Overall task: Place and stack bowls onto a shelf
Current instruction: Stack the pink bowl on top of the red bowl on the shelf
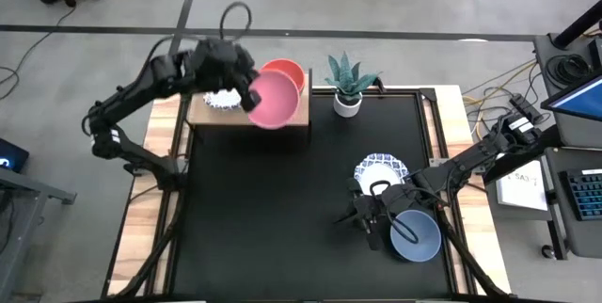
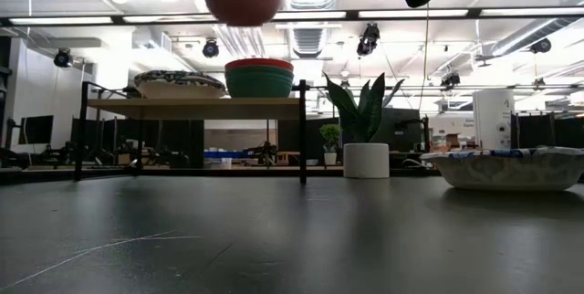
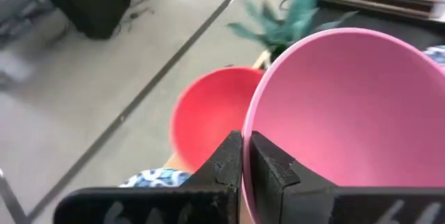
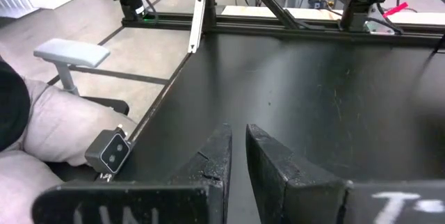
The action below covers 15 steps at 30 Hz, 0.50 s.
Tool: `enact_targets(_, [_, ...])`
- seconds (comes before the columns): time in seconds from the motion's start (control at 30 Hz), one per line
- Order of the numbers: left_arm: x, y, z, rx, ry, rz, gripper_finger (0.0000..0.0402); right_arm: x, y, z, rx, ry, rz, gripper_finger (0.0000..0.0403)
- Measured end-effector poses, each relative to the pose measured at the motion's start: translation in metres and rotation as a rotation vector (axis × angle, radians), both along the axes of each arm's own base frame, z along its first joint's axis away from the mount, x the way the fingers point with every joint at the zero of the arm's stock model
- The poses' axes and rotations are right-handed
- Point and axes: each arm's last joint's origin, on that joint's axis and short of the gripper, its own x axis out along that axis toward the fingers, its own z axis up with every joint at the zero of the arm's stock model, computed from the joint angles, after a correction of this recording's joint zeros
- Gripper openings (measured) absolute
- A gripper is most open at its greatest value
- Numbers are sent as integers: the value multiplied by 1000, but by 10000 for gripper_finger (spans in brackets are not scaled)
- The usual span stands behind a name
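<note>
My left gripper (image 3: 246,156) is shut on a pink bowl (image 1: 274,100), held high above the light-wood shelf (image 1: 247,115). In the low view the pink bowl (image 2: 243,0) hangs over a red bowl nested in a green one (image 2: 260,77) on the shelf's right half. Blue-patterned white bowls (image 2: 180,83) sit on the shelf's left half. My right gripper (image 4: 238,147), shut on nothing, hovers over the black table near its near right corner. It is beside a grey-blue bowl (image 1: 417,234) and a patterned bowl (image 1: 381,168), which both rest on the table. My left gripper pinches the pink bowl's rim (image 3: 249,123) on the side toward the table's left, one finger (image 3: 274,168) inside the bowl and one (image 3: 224,165) outside. The fingers slant down from the left. The bowl is lifted clear, its opening facing up, above the red bowl (image 3: 208,116).
A spiky green plant in a white pot (image 1: 348,85) stands right of the shelf at the table's far edge. The table's middle (image 1: 282,199) is bare black. In the right wrist view a person's light-trousered leg (image 4: 42,137) shows beyond the table edge.
</note>
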Motion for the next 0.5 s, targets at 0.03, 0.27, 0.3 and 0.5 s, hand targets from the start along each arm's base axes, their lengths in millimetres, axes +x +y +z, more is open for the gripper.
enact_targets(0.03, [-2,10,-1,-13,2,14,0,0,0,0,-1,0,0,34])
enact_targets(0.27, [-3,63,-14,-68,5,47,0,0,0,0,-4,-1,1,33])
enact_targets(0.3, [-1,69,-16,-71,5,45,0,0,0,0,-4,0,2,34])
enact_targets(0.5, [8,94,-29,-86,43,52,0,0,0,0,-5,0,2,33])
